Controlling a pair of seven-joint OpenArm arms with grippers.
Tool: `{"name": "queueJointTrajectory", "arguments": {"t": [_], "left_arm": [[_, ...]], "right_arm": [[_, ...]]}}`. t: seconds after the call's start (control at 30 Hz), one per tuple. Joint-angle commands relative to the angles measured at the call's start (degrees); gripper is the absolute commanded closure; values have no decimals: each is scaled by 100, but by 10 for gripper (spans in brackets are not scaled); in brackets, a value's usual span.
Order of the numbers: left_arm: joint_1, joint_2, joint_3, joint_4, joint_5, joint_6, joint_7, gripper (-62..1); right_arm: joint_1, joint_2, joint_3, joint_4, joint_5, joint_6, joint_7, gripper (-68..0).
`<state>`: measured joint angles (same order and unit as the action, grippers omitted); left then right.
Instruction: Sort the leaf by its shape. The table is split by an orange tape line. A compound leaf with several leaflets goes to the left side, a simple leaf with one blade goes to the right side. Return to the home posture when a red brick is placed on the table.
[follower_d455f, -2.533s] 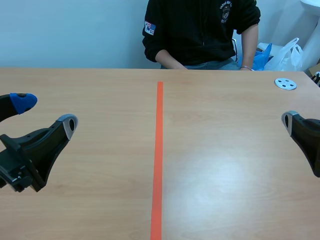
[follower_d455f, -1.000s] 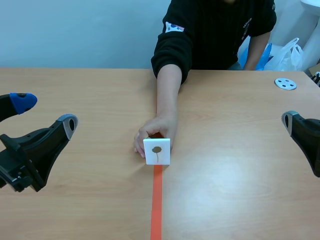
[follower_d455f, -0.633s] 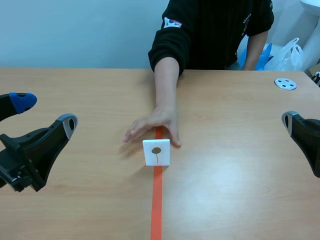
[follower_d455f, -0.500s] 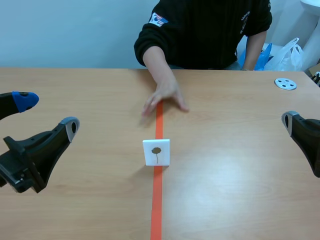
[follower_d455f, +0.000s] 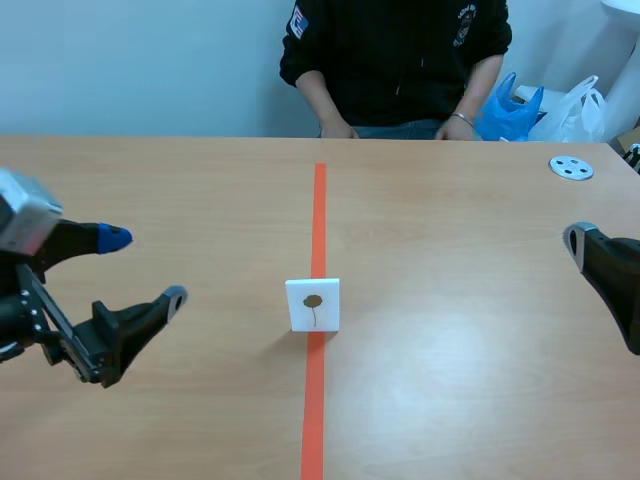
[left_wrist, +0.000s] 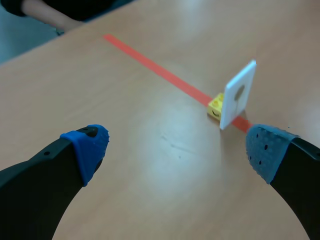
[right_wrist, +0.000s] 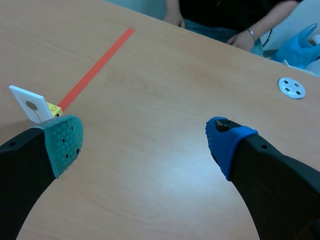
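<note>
A small white card (follower_d455f: 313, 305) stands upright on the orange tape line (follower_d455f: 318, 210), held in a yellow brick base (left_wrist: 216, 106). It shows one round brown leaf blade on a stem. My left gripper (follower_d455f: 142, 267) is open, left of the card and a short way off; in the left wrist view the card (left_wrist: 238, 94) stands ahead of the gripper (left_wrist: 176, 150), toward its right finger. My right gripper (right_wrist: 144, 142) is open low at the table's right edge, with the card (right_wrist: 30, 104) far ahead beyond its left pad.
A person (follower_d455f: 400, 60) sits across the table with both hands at its far edge. A white round disc (follower_d455f: 571, 167) lies at the far right. Blue and white plastic bags (follower_d455f: 545, 105) sit behind the table.
The person set the card on the tape line and drew the hand back. My left gripper has moved right, toward the card. The right arm has not moved.
</note>
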<state>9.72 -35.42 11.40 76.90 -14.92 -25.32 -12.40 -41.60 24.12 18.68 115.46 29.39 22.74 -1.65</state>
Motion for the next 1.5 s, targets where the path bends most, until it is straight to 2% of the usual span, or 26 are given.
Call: {"name": "queueJointTrajectory", "arguments": {"t": [0.0, 0.2, 0.43, 0.57, 0.87, 1.17, 1.3, 1.47], "left_arm": [[-254, 15, 190, 0, -24, 2, -109, -587], [-1043, 37, 1106, -581, 229, 4, -52, -587], [-1827, 256, 1742, -1401, 247, 7, 42, -587], [-2275, 446, 2146, -1862, 367, 11, 13, -587], [-2975, 870, 3145, -2474, 407, 72, -61, -587], [-3565, 1596, 3641, -3307, 407, 518, -192, -587], [-3711, 1829, 3687, -3560, 407, 531, -289, -587], [-3722, 1840, 3694, -3589, 409, 527, -326, -587]], "right_arm": [[66, 0, 55, 20, 39, -39, 66, -500], [66, 2, 55, 20, 39, -39, 48, -500], [66, 0, 55, 20, 39, -39, 48, -500], [66, 0, 55, 20, 39, -39, 48, -500], [66, 0, 55, 20, 39, -39, 48, -500], [66, -4, 55, 20, 39, -39, 48, -500], [66, -68, 55, 20, 42, -37, 48, -500], [66, -96, 55, 20, 42, -37, 50, -500]]}}
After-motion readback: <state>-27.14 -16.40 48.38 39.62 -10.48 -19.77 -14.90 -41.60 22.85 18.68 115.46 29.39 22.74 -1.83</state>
